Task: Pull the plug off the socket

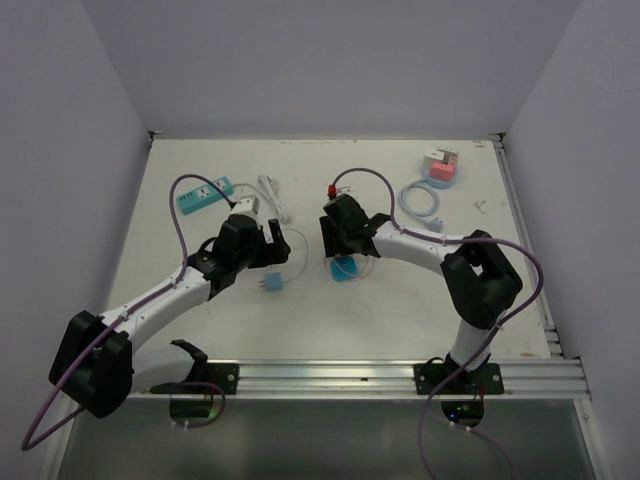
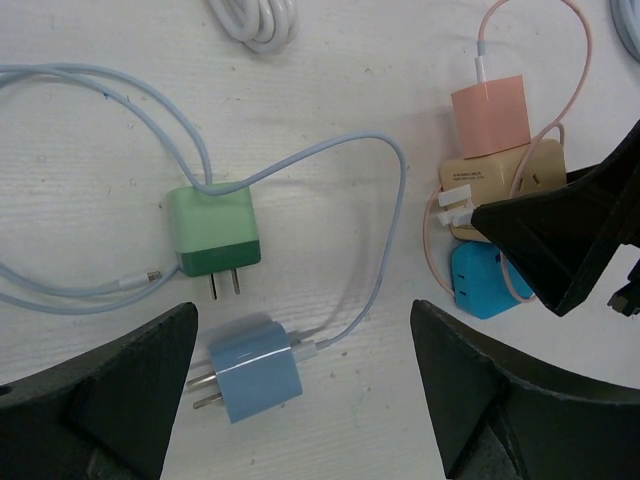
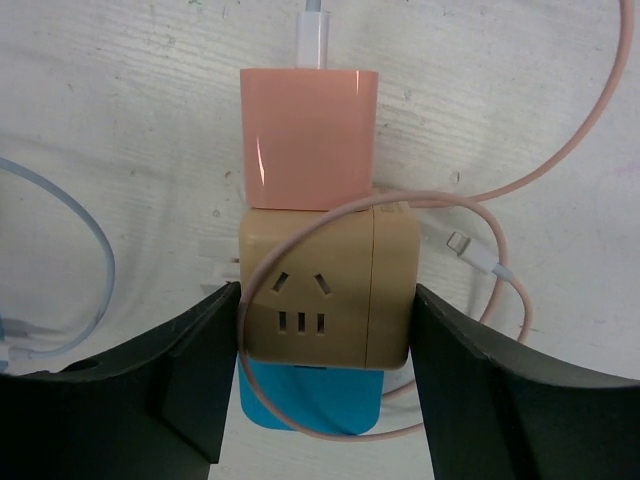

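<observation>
A tan socket cube (image 3: 325,290) lies on the white table with a pink plug (image 3: 310,135) seated in its far side and a bright blue plug (image 3: 310,400) at its near side. My right gripper (image 3: 325,330) is shut on the cube, one finger pressed on each side. In the top view the right gripper (image 1: 340,240) covers the cube, and the blue plug (image 1: 345,268) shows below it. My left gripper (image 2: 300,390) is open and empty above a loose pale blue charger (image 2: 255,372). The cube (image 2: 500,185) lies to its right.
A green charger (image 2: 213,230) with a pale blue cable lies left of the cube. A pink cable (image 3: 560,170) loops round the cube. A teal power strip (image 1: 205,195), a white coiled cable (image 1: 270,195), a blue coil (image 1: 420,203) and a pink-white adapter (image 1: 440,165) lie at the back.
</observation>
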Controlling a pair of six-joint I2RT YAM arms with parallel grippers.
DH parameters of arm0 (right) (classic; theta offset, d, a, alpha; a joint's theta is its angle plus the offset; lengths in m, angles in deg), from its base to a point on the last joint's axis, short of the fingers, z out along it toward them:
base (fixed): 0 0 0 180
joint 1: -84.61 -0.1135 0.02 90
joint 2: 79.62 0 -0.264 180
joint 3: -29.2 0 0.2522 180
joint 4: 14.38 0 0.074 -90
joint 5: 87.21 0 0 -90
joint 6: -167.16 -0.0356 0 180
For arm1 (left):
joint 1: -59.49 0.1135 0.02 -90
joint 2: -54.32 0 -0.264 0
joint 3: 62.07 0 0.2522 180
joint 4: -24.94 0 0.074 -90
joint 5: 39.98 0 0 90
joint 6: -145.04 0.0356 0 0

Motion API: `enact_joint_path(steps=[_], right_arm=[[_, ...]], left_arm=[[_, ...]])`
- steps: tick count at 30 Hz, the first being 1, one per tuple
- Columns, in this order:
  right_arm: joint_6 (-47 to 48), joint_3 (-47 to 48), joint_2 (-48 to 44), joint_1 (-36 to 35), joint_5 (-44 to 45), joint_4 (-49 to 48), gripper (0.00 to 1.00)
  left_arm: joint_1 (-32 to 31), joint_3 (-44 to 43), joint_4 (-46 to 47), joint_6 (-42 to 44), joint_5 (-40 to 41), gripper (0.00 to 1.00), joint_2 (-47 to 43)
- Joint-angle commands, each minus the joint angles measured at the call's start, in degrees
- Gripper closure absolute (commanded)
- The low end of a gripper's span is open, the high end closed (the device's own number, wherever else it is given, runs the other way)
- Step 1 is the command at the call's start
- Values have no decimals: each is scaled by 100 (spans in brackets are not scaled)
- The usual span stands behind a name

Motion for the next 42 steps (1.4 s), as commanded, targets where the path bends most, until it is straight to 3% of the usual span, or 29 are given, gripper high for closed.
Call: enact_joint_path(steps=[1, 7, 8, 14, 23, 30, 42], right_arm=[[10, 116, 36, 16, 247, -15, 36], [291, -86, -184, 34, 27, -244, 52], [343, -104, -201, 42, -8, -253, 61], [888, -420, -561, 43, -446, -402, 99], [1153, -1289, -1325, 34, -1255, -1218, 100], [1003, -1966, -1607, 51, -1520, -2202, 100], [626, -2485, -1529, 113, -1924, -3196, 100]], left_arm=[[29, 67, 161, 136, 15, 9, -95], [29, 76, 249, 153, -160, 10, -69], [29, 67, 275, 153, -230, 10, -69], [29, -64, 399, 145, -538, 10, 71], [29, -557, 759, -382, -1100, 10, 879], [38, -830, 1688, -1050, -1751, 15, 1776], [29, -821, 2859, -1965, -2445, 22, 2726]])
